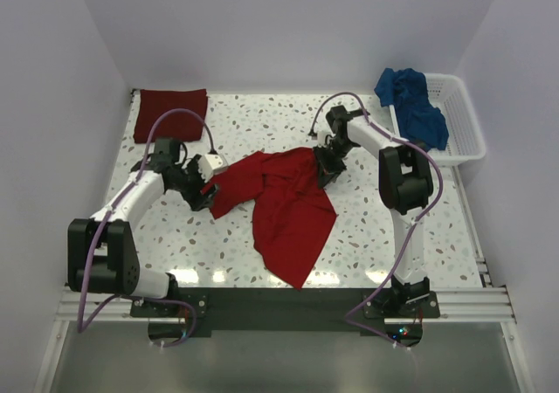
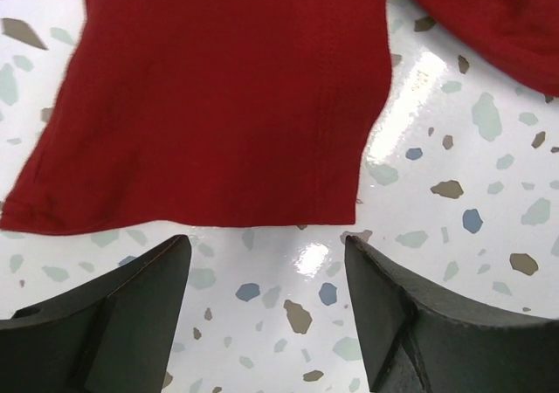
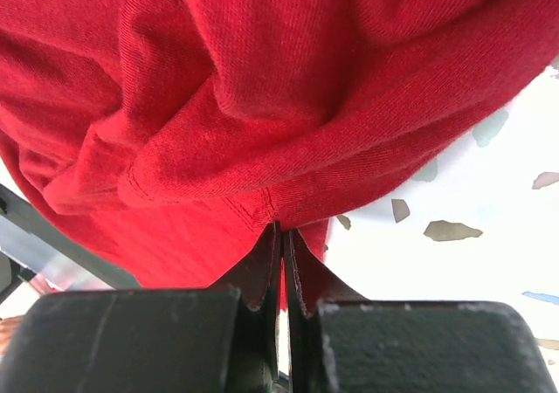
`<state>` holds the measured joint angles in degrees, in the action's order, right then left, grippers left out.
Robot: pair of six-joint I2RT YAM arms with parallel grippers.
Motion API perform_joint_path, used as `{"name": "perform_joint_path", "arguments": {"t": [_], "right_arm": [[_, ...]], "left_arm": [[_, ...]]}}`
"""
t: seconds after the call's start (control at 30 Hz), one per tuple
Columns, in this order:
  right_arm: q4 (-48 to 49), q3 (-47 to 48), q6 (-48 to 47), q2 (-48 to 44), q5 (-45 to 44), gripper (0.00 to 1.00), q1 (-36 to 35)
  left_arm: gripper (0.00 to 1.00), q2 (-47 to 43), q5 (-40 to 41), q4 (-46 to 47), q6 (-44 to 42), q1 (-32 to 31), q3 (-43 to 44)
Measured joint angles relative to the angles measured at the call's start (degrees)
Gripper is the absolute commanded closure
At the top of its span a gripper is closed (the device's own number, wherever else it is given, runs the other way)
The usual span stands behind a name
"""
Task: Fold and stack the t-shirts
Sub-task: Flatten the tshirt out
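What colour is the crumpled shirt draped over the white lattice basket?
Blue shirt, clearest in the top external view.

Top external: fixed high, behind the arm bases (image 1: 402, 299), which sit along the bottom edge. Faces forward and down. Far off; whole table (image 1: 419, 227) in frame, up to the back wall (image 1: 288, 26).

Left wrist: low and close, looking down past the left fingers (image 2: 105, 314) in the bottom corners, onto speckled table and the hem of the bright red t-shirt (image 2: 218, 105).

Right wrist: nearest of all. Right fingers (image 3: 131, 341) span the bottom edge; red cloth fills most of the frame, a sliver of table at right.

Shared by all three: that shirt and the table beside it.
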<state>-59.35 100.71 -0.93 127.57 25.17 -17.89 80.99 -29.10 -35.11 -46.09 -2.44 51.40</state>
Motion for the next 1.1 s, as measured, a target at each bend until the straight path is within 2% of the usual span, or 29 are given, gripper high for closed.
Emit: {"name": "perform_joint_path", "arguments": {"t": [0.17, 0.47, 0.67, 0.7, 0.73, 0.83, 0.87, 0.97, 1.1], "right_arm": [[-0.04, 0.44, -0.09, -0.02, -0.09, 1.00, 0.00], [-0.66, 1.01, -0.55, -0.09, -0.42, 1.00, 0.00], [-1.38, 1.29, -1.11, -0.13, -0.83, 1.00, 0.02], [-1.49, 1.33, -1.29, -0.15, -1.05, 1.00, 0.02], [-1.75, 1.44, -1.57, -0.15, -1.29, 1.00, 0.07], [-2.54, 1.57, -2.16, -0.37, -1.70, 1.00, 0.31], [-2.78, 1.60, -2.43, -0.50, -1.73, 1.00, 0.46], [-3.52, 1.62, -3.28, -1.38, -1.86, 1.00, 1.09], [-4.98, 2.03, -4.96, -3.72, -2.56, 1.00, 1.86]], "left_arm": [[0.33, 0.13, 1.03, -0.28, -1.77, -2.21, -2.21], [0.34, 1.90, 4.44, 1.40, -3.08, -6.69, -6.75], [0.35, 4.15, 7.04, 5.90, -2.99, -9.03, -8.63], [0.38, 4.35, 7.10, 6.91, -2.69, -9.22, -8.63], [0.47, 4.59, 7.04, 7.56, -2.43, -9.31, -8.57], [0.66, 5.53, 6.99, 9.42, -1.66, -9.99, -8.22], [0.80, 5.84, 7.02, 9.90, -1.57, -10.14, -8.07], [1.00, 6.45, 7.91, 11.98, -1.75, -10.51, -7.72], [1.00, 6.03, 8.96, 11.61, -1.42, -10.29, -7.63]]}}
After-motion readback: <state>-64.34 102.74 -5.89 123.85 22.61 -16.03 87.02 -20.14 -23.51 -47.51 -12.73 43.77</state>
